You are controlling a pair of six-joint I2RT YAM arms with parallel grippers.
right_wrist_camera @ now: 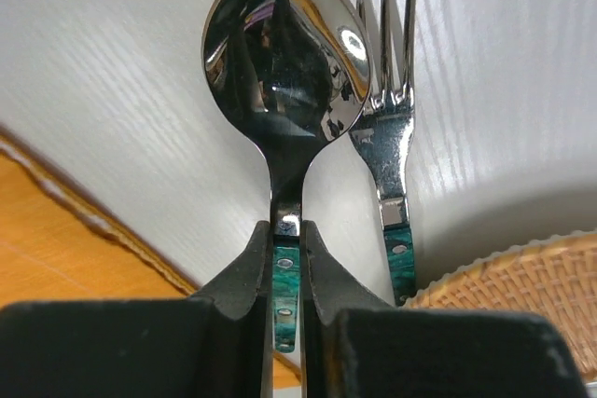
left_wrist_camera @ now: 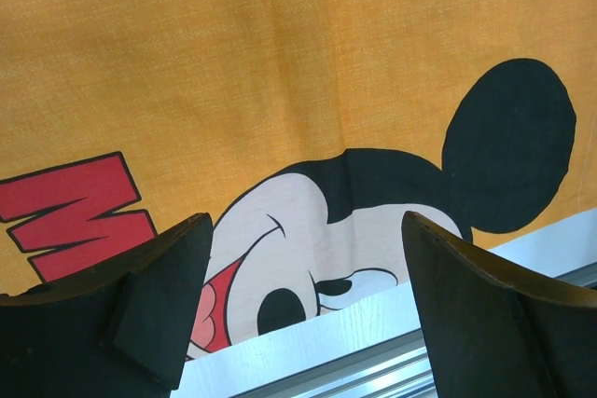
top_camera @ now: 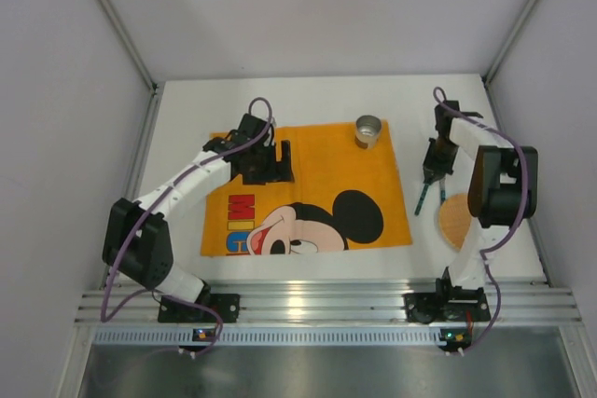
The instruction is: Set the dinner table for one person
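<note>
The white dinner table (top_camera: 308,100) carries an orange Mickey Mouse cloth (top_camera: 308,184). My right gripper (right_wrist_camera: 287,226) is shut on the green handle of a metal spoon (right_wrist_camera: 284,53), held just right of the cloth's edge (right_wrist_camera: 56,249) over the bare table (right_wrist_camera: 112,72). A matching fork (right_wrist_camera: 392,118) lies on the table right beside the spoon. In the top view the right gripper (top_camera: 434,170) sits between the cloth and a woven round mat (top_camera: 454,219). My left gripper (top_camera: 270,163) is open and empty above the cloth (left_wrist_camera: 233,62), jaws wide apart (left_wrist_camera: 306,230).
A small metal cup (top_camera: 368,130) stands on the cloth's back right corner. The woven mat (right_wrist_camera: 522,286) lies close to the fork's handle. White walls enclose the table on three sides. A metal rail (top_camera: 308,300) runs along the near edge.
</note>
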